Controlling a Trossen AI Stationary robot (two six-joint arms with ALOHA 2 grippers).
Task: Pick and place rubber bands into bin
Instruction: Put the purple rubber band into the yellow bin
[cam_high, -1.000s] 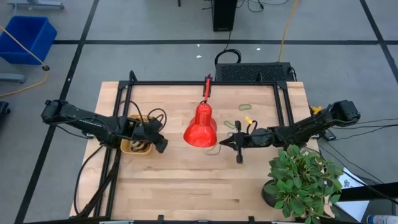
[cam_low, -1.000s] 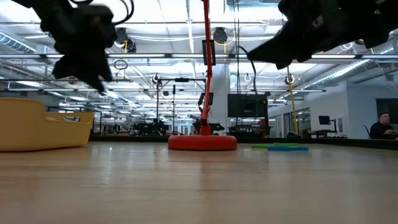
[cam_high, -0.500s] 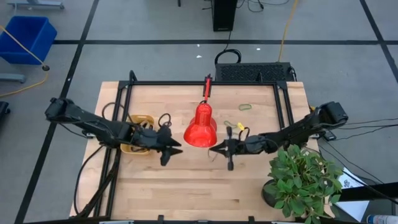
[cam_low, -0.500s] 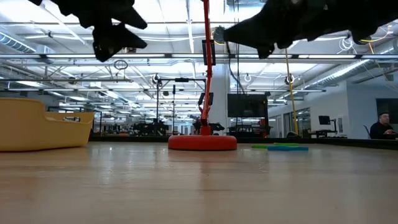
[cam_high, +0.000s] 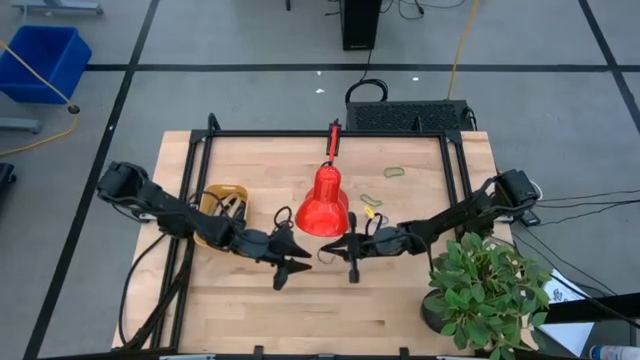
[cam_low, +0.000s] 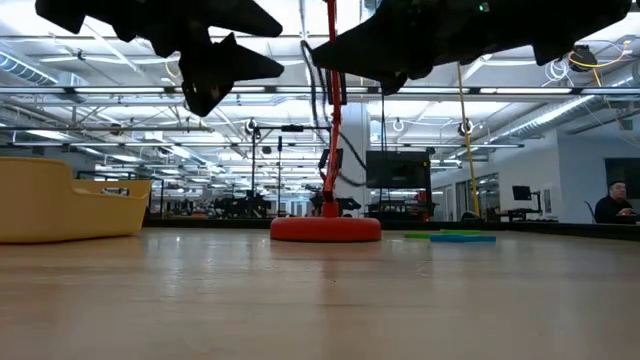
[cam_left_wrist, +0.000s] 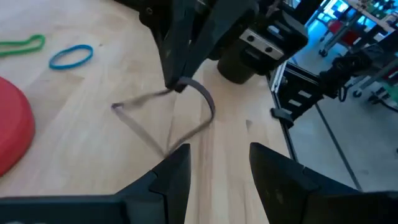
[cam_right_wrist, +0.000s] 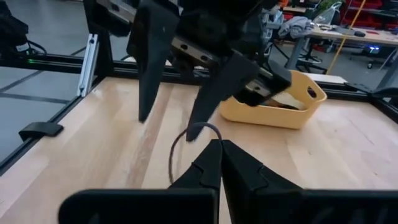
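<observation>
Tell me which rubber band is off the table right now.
The grey band, pinched in the shut right tool and hanging in the air before the open left tool. The green band and the blue band lie flat on the wood.

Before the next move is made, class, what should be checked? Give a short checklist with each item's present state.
1. Right pincer shut on the grey rubber band: ok.
2. Band lifted off the table: ok.
3. Left pincer open and facing the band: ok.
4. Band between the left pincer's fingers: not ok, it hangs just ahead of their tips.
5. Bin upright with its top free: ok.
6. Red lamp apart from both pincers: ok.
</observation>
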